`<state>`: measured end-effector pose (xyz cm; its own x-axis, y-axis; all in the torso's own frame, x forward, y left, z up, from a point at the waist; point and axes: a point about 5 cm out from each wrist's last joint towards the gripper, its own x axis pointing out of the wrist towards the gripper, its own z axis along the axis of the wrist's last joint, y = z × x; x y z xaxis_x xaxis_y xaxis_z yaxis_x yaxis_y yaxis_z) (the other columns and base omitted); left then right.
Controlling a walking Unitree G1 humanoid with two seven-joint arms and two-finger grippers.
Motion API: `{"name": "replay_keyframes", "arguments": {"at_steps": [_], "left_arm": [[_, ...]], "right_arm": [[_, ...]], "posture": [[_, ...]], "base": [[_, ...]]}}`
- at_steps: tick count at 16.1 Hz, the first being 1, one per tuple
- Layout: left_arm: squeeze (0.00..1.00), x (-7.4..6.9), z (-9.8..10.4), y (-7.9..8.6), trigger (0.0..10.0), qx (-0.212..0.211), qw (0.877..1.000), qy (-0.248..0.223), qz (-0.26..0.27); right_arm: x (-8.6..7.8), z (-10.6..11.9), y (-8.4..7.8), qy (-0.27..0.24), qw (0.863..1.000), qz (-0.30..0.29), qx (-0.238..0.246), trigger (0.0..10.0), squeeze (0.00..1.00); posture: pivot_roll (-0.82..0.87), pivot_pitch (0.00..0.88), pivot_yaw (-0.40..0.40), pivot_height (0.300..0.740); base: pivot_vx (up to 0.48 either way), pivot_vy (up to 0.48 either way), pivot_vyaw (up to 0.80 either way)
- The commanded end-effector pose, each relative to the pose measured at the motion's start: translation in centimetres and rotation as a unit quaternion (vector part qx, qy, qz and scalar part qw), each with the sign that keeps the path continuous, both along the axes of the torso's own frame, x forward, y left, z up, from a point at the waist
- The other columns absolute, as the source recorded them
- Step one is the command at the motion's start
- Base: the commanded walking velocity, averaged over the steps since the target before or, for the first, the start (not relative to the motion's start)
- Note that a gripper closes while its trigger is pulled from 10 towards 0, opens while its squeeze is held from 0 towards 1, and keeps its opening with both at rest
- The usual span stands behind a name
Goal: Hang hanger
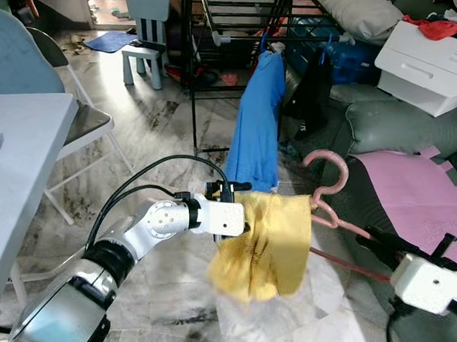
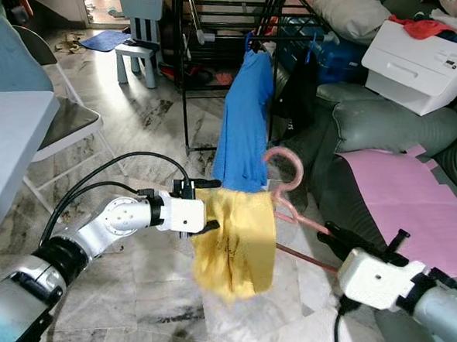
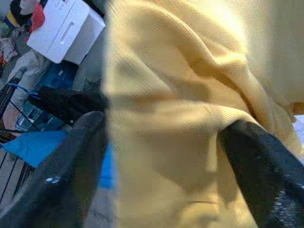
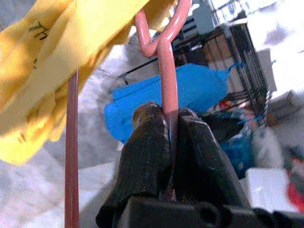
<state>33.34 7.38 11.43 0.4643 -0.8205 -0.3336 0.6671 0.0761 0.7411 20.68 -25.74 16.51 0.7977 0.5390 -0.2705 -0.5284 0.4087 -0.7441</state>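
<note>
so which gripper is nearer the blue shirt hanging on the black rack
Left. The left gripper, gripping the yellow cloth, sits just below the blue shirt; the right gripper, clamped on the pink plastic hanger, is farther right.

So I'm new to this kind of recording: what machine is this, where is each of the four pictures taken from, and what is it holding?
This is a robot with two silver arms that end in black two-fingered jaws. The two wide pictures come from a pair of cameras on its head, looking forward and down, so they show the same room. The other two come from cameras on each wrist, looking along that arm's fingers.

The right gripper is clamped shut on a pink hanger. A yellow cloth is draped over that hanger, and the left gripper is pressed into the cloth, its fingers on either side of a fold.

Ahead stands a black drying rack where a blue garment already hangs. A grey sofa is on the right, a white table on the left.
</note>
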Motion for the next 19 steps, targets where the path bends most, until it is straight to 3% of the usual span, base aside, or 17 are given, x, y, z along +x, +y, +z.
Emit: {"name": "replay_keyframes", "arguments": {"at_steps": [1, 4, 8, 13, 19], "left_arm": [[0.0, 0.3, 0.6, -0.3, 0.0, 0.007, 1.0, -0.005, -0.009], [0.0, 0.5, 0.6, -0.2, 0.0, 0.008, 1.0, 0.0, -0.005], [0.0, 0.7, 0.1, 0.2, 0.0, 0.019, 1.0, 0.01, 0.004], [0.0, 0.8, -0.3, 0.0, 0.0, 0.01, 1.0, 0.019, 0.02], [0.0, 0.9, -0.3, 0.2, 0.0, 0.005, 0.999, 0.035, 0.019]], "right_arm": [[0.0, 0.5, 0.1, -0.025, 0.999, 0.024, -0.03, 10.0, 0.0], [0.1, 0.3, -0.4, -0.072, 0.993, 0.035, -0.086, 10.0, 0.0], [0.7, 1.1, -0.7, -0.143, 0.984, 0.024, -0.102, 10.0, 0.0], [1.4, 1.1, 0.0, -0.184, 0.979, 0.009, -0.081, 10.0, 0.0], [2.6, 0.4, 2.0, -0.238, 0.97, -0.014, -0.037, 10.0, 0.0]], "posture": [[-0.03, 0.0, -0.024, 0.74], [-0.03, 0.0, -0.023, 0.74], [-0.03, 0.0, -0.024, 0.74], [-0.03, 0.0, -0.027, 0.74], [-0.01, 0.0, -0.017, 0.74]], "base": [[0.0, 0.0, 0.0], [0.0, 0.0, 0.0], [0.0, 0.0, 0.0], [0.0, 0.0, 0.0], [0.0, 0.0, 0.0]]}}
